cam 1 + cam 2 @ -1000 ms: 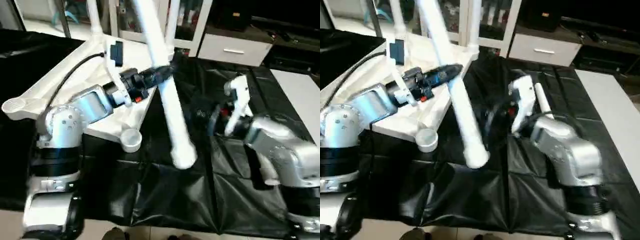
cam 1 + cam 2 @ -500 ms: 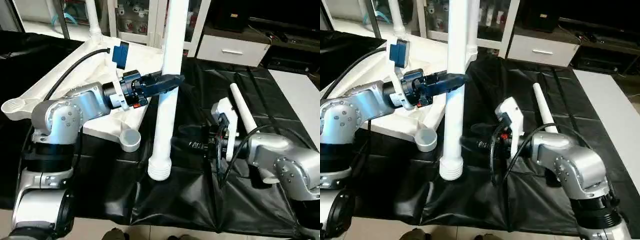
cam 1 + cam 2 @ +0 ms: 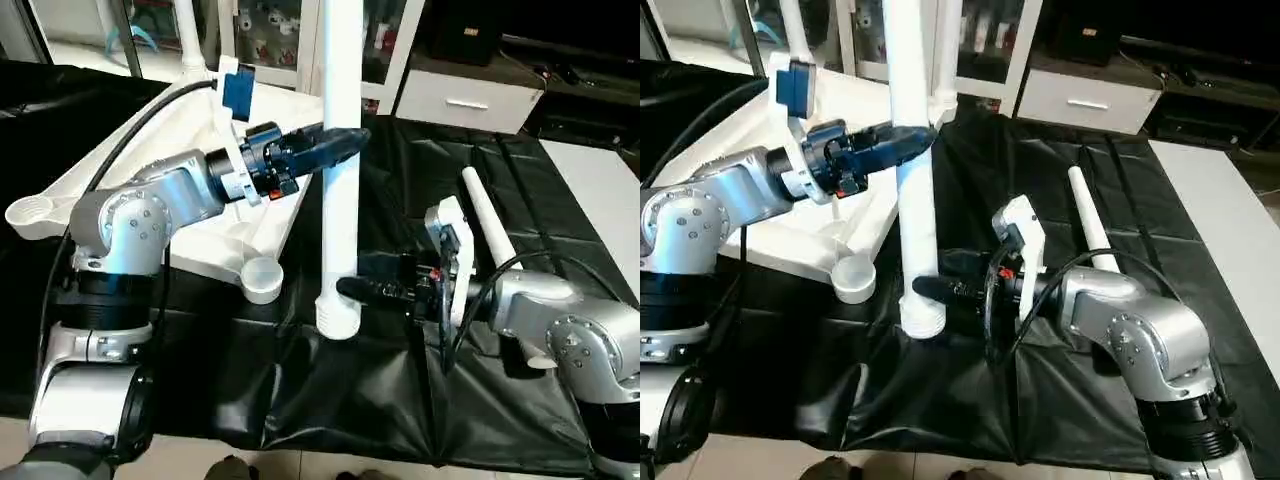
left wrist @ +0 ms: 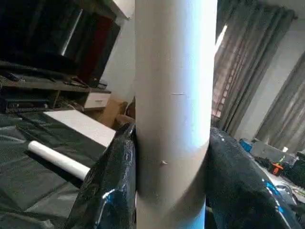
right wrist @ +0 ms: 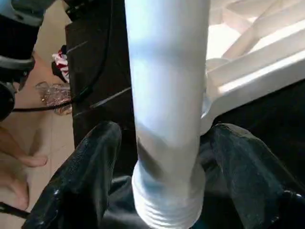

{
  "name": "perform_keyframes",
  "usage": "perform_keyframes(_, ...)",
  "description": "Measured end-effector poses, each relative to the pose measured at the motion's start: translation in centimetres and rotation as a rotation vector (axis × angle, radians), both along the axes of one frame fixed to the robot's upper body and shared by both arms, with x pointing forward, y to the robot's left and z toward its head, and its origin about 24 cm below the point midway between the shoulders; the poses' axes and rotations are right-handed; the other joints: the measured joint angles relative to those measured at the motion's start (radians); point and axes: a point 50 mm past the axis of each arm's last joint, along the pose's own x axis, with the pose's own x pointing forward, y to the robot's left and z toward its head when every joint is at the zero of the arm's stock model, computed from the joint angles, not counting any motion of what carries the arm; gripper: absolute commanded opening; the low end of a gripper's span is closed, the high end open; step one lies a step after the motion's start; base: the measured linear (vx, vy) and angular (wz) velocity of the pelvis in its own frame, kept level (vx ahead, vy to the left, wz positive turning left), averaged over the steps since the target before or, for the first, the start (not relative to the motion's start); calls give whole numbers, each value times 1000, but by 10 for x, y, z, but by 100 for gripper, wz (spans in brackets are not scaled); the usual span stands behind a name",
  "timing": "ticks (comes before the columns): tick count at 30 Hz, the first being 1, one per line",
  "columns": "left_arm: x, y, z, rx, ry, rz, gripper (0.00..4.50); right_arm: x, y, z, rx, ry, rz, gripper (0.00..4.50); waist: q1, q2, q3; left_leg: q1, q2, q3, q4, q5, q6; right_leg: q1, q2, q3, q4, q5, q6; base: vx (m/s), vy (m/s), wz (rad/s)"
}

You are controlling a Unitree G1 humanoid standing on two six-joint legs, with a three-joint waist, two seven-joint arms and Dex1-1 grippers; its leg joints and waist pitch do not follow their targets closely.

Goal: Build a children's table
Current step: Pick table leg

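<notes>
Left gripper (image 3: 345,140) is clamped on the leg (image 3: 338,190), 1 black finger (image 4: 112,191) pressed to each side of the tube about midway up its visible length. The leg stands near upright, its ribbed wide end (image 3: 338,318) down, just above the black sheet (image 3: 400,400); contact with the sheet cannot be confirmed. Right gripper (image 3: 350,289) sits at the lower part of the same leg, coming in from 3 o'clock; its fingers (image 5: 86,181) stand spread on either side of the tube with a gap visible, not gripping. Table top (image 3: 130,170) lies underside up at 9 to 10 o'clock of the leg, one round corner socket (image 3: 262,275) at its near corner just beside the leg's lower end. 2 more legs (image 3: 187,35) stand upright in the far sockets at 11 to 12 o'clock. A spare leg (image 3: 485,220) lies on the sheet at 3 o'clock, behind the right arm.
</notes>
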Motion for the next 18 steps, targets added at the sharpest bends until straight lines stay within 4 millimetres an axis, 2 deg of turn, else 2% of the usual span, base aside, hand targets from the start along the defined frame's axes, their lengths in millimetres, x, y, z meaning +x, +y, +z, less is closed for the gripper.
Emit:
perform_keyframes(6, 0, -3, 0, -13, 1, -8, 172, -1, 2, -2, -10, 5, 10, 331, 0, 0, 0, 0, 0, 0, 0, 0, 0, 0, 0, 0, 0, 0, 0, 0, 0, 0)
perform_keyframes(7, 0, -3, 0, -15, 1, -10, 172, -1, 3, -3, -15, 7, 13, 304, 0, 0, 0, 0, 0, 0, 0, 0, 0, 0, 0, 0, 0, 0, 0, 0, 0, 0)
perform_keyframes(11, -1, -5, 0, -23, 1, -24, 172, -2, 5, -5, -24, 23, 23, 284, 0, 0, 0, 0, 0, 0, 0, 0, 0, 0, 0, 0, 0, 0, 0, 0, 0, 0)
perform_keyframes(13, -2, -6, 0, -25, -2, -29, 172, -2, 5, -5, -25, 25, 24, 254, 0, 0, 0, 0, 0, 0, 0, 0, 0, 0, 0, 0, 0, 0, 0, 0, 0, 0)
perform_keyframes(15, -2, -7, 1, -32, -2, -36, 172, -2, 5, -5, -25, 25, 24, 249, 0, 0, 0, 0, 0, 0, 0, 0, 0, 0, 0, 0, 0, 0, 0, 0, 0, 0)
perform_keyframes(18, -3, -7, 1, -37, -1, -41, 172, -2, 5, -5, -26, 25, 23, 214, 0, 0, 0, 0, 0, 0, 0, 0, 0, 0, 0, 0, 0, 0, 0, 0, 0, 0)
